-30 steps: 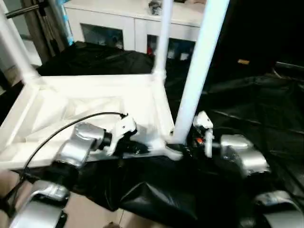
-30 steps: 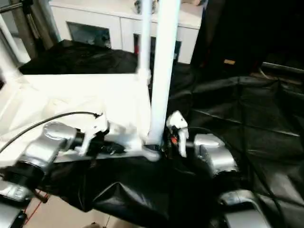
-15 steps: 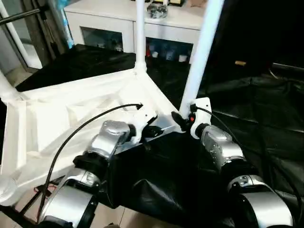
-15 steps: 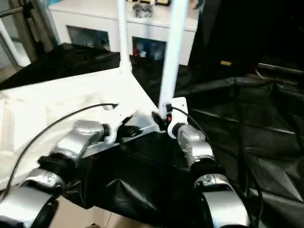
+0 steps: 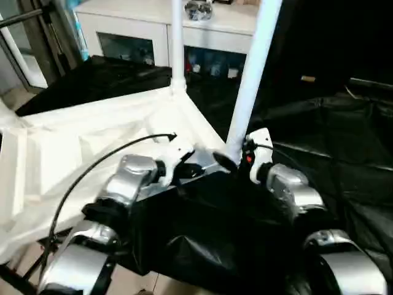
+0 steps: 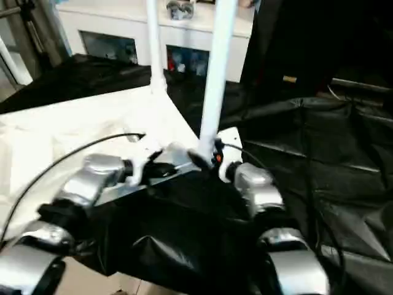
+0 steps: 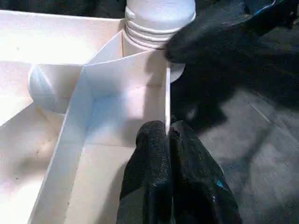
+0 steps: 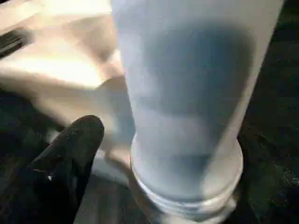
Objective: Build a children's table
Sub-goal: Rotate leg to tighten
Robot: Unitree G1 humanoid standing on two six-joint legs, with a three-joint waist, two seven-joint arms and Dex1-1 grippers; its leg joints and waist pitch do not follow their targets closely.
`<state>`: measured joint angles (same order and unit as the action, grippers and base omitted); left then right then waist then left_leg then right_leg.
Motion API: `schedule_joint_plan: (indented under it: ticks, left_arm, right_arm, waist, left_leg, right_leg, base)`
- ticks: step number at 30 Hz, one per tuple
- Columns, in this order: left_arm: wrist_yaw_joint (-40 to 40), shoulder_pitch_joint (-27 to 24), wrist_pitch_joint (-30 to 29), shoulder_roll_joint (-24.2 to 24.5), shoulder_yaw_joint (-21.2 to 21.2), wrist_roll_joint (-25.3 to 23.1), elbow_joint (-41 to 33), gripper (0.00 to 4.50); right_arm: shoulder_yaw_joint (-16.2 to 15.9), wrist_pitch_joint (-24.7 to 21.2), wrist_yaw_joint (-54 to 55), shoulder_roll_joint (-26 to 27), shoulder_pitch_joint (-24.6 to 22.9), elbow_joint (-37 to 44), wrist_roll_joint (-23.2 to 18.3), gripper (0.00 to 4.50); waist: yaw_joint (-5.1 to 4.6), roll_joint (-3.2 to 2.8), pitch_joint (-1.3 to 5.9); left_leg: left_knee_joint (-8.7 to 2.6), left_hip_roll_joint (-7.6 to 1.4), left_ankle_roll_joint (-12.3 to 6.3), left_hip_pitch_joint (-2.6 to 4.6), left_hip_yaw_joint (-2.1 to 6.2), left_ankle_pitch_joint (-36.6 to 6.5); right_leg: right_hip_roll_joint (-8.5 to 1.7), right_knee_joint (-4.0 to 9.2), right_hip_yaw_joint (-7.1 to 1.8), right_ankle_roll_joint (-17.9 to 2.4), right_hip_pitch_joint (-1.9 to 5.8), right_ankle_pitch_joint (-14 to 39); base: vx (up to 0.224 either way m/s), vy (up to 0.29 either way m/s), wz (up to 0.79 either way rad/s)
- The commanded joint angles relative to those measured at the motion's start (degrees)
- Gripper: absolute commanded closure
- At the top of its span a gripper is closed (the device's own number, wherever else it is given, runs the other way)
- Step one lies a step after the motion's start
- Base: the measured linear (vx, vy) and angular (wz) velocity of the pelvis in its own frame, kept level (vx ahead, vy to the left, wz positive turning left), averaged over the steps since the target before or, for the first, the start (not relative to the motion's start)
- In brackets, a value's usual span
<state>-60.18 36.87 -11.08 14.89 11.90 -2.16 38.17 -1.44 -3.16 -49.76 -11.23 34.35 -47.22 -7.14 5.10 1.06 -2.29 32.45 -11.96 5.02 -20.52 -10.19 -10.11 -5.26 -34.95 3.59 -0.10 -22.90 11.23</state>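
Left gripper (image 7: 168, 140): your jaws pinch the children's table (image 5: 92, 141) rim, beside the corner socket.
Right gripper (image 5: 236, 161): spread, the near leg (image 5: 249, 80) standing between them.
Progress: three legs upright, far leg (image 5: 177, 43) included; remaining corner can't be judged.

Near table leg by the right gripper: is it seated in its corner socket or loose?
Seated and upright: the leg rises from the corner socket of the upturned tabletop, ridged end in.

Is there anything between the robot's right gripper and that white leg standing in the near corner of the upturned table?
Nothing visible. The right gripper sits right beside the leg at its base, with only a small open gap between them.
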Motion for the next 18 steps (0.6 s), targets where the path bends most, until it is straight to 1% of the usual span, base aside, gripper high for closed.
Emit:
schedule_joint_plan:
  ticks: [1,3,6,7,8,9,11,12,13,14,15,16,17,18]
  left_arm:
    - [-5.4,-0.4,1.3,-1.0,2.4,2.6,-3.0,4.5]
    - [-9.5,-1.4,0.6,1.0,3.4,3.0,-4.7,4.5]
    - [-13.5,-2.5,0.7,3.0,4.0,3.6,-6.5,4.5]
    - [-13.5,-2.5,0.7,3.0,4.0,3.6,-6.5,4.5]
    - [-15.4,-3.0,0.6,4.1,3.9,4.2,-7.3,4.5]
    - [-15.9,-3.1,0.6,4.4,3.9,4.3,-7.5,4.5]
    - [-16.8,-3.4,0.1,5.1,3.8,4.8,-8.2,4.5]
    - [-17.0,-3.5,0.1,5.2,3.8,4.8,-8.4,4.5]
    - [-17.3,-3.6,0.0,5.5,3.8,4.9,-8.6,4.5]
    - [-17.7,-3.7,-0.2,5.9,3.8,5.0,-8.8,4.5]
    - [-17.8,-3.8,-0.2,6.0,3.8,5.1,-8.9,4.5]
    - [-18.0,-3.9,-0.5,6.2,3.9,5.1,-9.1,4.5]
    - [-18.2,-4.0,-0.7,6.3,3.9,5.2,-9.3,4.5]
    - [-18.3,-4.0,-0.8,6.3,4.0,5.3,-9.4,4.5]
  right_arm:
    - [-4.9,-2.6,-6.9,0.3,-2.1,0.4,0.6,0.05]
    - [-5.5,-3.0,-11.5,-1.5,-2.9,2.3,0.5,0.05]
    - [-6.4,-3.9,-16.0,-3.4,-3.6,4.0,0.0,0.05]
    - [-6.4,-3.9,-16.0,-3.4,-3.6,4.0,0.0,0.05]
    - [-7.3,-5.3,-18.3,-4.6,-4.1,5.3,-0.4,0.05]
    - [-7.4,-5.7,-18.9,-4.9,-4.3,5.7,-0.4,0.05]
    - [-7.8,-6.8,-20.3,-5.5,-4.6,6.4,-0.3,0.05]
    - [-7.8,-7.2,-20.6,-5.5,-4.6,6.6,-0.4,0.21]
    - [-7.8,-7.6,-21.1,-5.6,-4.7,6.7,-0.6,0.21]
    - [-8.0,-8.2,-22.1,-5.7,-4.9,7.3,-0.8,0.32]
    - [-8.0,-8.3,-22.3,-5.8,-5.0,7.6,-0.8,0.32]
    - [-8.0,-8.5,-22.4,-5.8,-5.1,7.9,-0.9,0.47]
    - [-8.0,-8.8,-22.5,-5.8,-5.1,8.1,-1.1,0.47]
    - [-8.0,-9.1,-22.7,-5.9,-5.2,8.3,-1.3,0.59]
  waist:
    - [0.23,0.25,3.27]
    - [0.3,0.16,3.28]
    - [0.3,0.17,3.14]
    - [0.3,0.19,3.11]
    - [0.34,0.22,3.04]
    - [0.35,0.23,3.04]
    - [0.31,0.18,2.96]
    - [0.28,0.36,2.91]
    - [0.34,0.26,2.93]
    - [0.33,0.25,2.99]
    - [0.35,0.27,3.0]
    - [0.35,0.28,3.09]
    - [0.33,0.26,3.12]
    - [0.32,0.29,3.12]
  left_leg:
    - [-3.25,-1.3,-4.35,0.12,-0.2,-8.7]
    - [-3.19,-1.37,-4.71,0.12,-0.27,-8.5]
    - [-3.24,-1.48,-4.73,0.13,-0.36,-9.5]
    - [-3.24,-1.43,-4.62,0.06,-0.37,-9.6]
    - [-3.34,-1.43,-4.27,0.19,-0.37,-10.2]
    - [-3.34,-1.42,-4.12,0.17,-0.35,-10.4]
    - [-3.47,-1.51,-3.46,0.25,-0.34,-11.5]
    - [-3.51,-1.5,-3.32,0.25,-0.35,-11.8]
    - [-3.53,-1.5,-3.13,0.3,-0.3,-11.9]
    - [-3.54,-1.53,-2.81,0.31,-0.29,-11.7]
    - [-3.53,-1.52,-2.79,0.33,-0.28,-11.5]
    - [-3.45,-1.5,-2.88,0.27,-0.29,-10.5]
    - [-3.42,-1.52,-2.95,0.27,-0.28,-10.3]
    - [-3.39,-1.5,-3.03,0.23,-0.3,-10.0]
  right_leg:
    - [-2.52,3.44,-2.02,-14.3,3.01,3.5]
    - [-2.51,3.33,-1.99,-15.0,3.03,2.6]
    - [-2.65,3.42,-2.04,-15.4,2.94,3.5]
    - [-2.65,3.44,-2.05,-15.3,2.95,4.0]
    - [-2.65,3.63,-2.05,-15.1,2.89,5.4]
    - [-2.64,3.63,-2.04,-15.0,2.93,6.0]
    - [-2.73,3.84,-2.11,-14.4,2.78,8.2]
    - [-2.73,3.93,-2.12,-14.2,2.74,8.8]
    - [-2.73,3.9,-2.11,-14.2,2.75,9.2]
    - [-2.75,3.85,-2.14,-14.1,2.73,8.9]
    - [-2.7,3.8,-2.14,-14.2,2.72,8.5]
    - [-2.66,3.57,-2.13,-14.6,2.78,6.6]
    - [-2.65,3.5,-2.11,-14.7,2.78,6.0]
    - [-2.66,3.46,-2.11,-14.9,2.81,5.5]
  base:
    - [0.0,0.0,0.0]
    - [0.0,0.0,0.0]
    - [0.0,0.0,0.0]
    - [0.0,0.0,0.0]
    - [0.0,0.0,0.0]
    - [0.0,0.0,0.0]
    - [0.0,0.0,0.0]
    - [0.0,0.0,0.0]
    - [0.0,0.0,0.0]
    - [0.0,0.0,0.0]
    - [0.0,0.0,0.0]
    - [0.0,0.0,0.0]
    - [0.0,0.0,0.0]
    - [0.0,0.0,0.0]
